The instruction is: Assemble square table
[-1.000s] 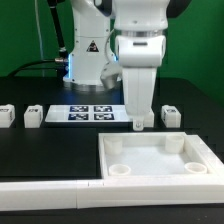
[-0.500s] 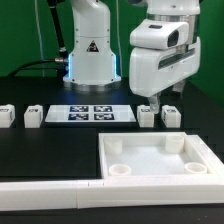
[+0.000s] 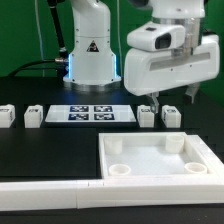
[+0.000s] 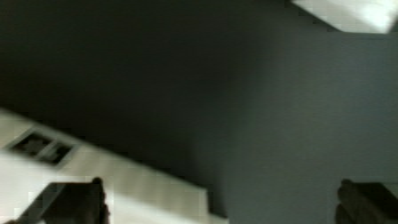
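The square table top, a white tray with a raised rim, lies at the front right of the exterior view. Two white leg blocks stand behind it, and two more stand at the far left. My gripper hangs above the two right-hand blocks, open and empty. In the wrist view the gripper is open over the dark table, beside a white tagged piece; I cannot tell which part it is.
The marker board lies flat in front of the robot base. A long white bar fence runs along the front edge. A white shape shows at the wrist view's edge.
The gripper was low over the leg block beside the rightmost one. It has since turned and moved toward the exterior view's right. That block now stands free.
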Available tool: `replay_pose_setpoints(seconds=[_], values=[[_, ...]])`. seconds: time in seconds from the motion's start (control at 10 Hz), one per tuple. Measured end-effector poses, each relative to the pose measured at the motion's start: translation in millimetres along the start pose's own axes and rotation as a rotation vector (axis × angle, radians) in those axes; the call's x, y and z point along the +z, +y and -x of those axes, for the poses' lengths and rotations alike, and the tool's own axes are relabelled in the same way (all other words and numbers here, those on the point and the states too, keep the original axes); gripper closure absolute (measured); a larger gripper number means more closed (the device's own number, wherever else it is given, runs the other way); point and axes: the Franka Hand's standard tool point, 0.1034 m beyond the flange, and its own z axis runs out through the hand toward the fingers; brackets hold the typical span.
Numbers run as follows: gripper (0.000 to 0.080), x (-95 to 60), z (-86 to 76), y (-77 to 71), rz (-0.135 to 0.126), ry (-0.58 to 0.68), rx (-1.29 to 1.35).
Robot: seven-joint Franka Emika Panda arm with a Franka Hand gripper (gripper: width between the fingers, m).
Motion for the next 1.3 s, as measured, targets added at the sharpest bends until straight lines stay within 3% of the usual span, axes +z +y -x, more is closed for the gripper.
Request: replay_pose_setpoints(seconds=[0.2, 0.6, 0.8, 1.0, 1.3], values=[[0.0151, 4.2, 3.9, -13.5, -0.028, -0.022, 0.219], [0.0151, 4.3, 5.2, -13.9, -0.03, -0.047, 0.229], [0.0151, 9.9, 28.1, -25.1, -0.019, -0.216, 0.246], [0.0151, 17.5, 31.7, -24.2, -0.027, -0.293, 0.202], [0.0151, 17.0, 38.4, -24.3, -0.031, -0.485, 0.201]])
